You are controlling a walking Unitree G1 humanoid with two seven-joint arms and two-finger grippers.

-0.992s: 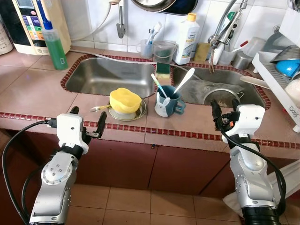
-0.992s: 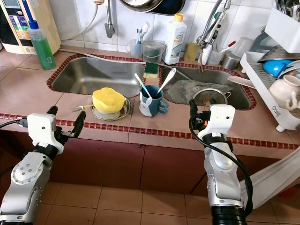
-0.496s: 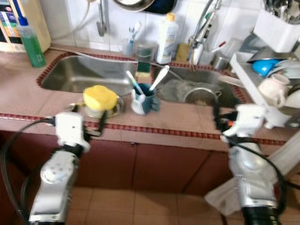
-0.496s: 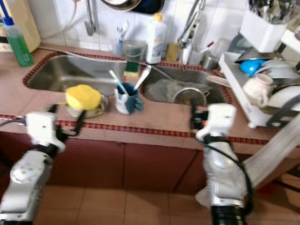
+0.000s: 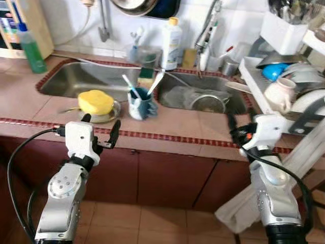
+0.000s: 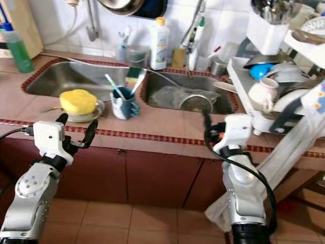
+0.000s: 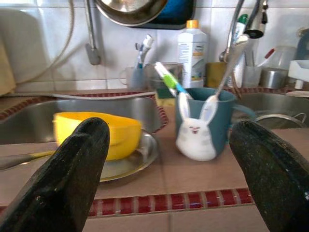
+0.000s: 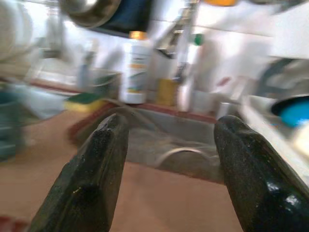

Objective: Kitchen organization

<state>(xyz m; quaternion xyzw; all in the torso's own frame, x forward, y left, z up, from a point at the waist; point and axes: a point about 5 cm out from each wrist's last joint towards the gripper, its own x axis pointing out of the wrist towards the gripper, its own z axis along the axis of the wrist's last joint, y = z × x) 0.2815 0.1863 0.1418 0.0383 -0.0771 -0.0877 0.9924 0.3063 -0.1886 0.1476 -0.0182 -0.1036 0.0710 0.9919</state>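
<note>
Blur softens the right side of the scene for us, so the crockery stacked in the white dish rack (image 6: 284, 96) at the far right is hard to count; we make out a blue bowl (image 6: 261, 71) and what may be a pale cup (image 5: 278, 95) among plates. Our left gripper (image 5: 99, 132) hangs at the near edge of the tiled counter (image 5: 172, 124) with its two fingers spread wide and nothing between them; in its wrist view the fingers (image 7: 77, 174) frame the items on the strip between the basins. Our right gripper (image 6: 206, 126) is raised at the counter edge near the right basin, fingers likewise well apart and empty, as its smeared wrist view shows. We count two steel sink basins: the left basin (image 5: 76, 81) and the right basin (image 5: 203, 96), the latter holding a round strainer (image 6: 194, 103). On the counter in front sits one yellow bowl (image 7: 96, 135) standing upright on a metal plate (image 7: 130, 162), and just right of it one teal rabbit mug (image 7: 205, 123) holding a toothbrush and a spoon. Farther back stand one white bottle (image 5: 171, 36) and, at far left, one green bottle (image 6: 12, 46), partly cut off.
</note>
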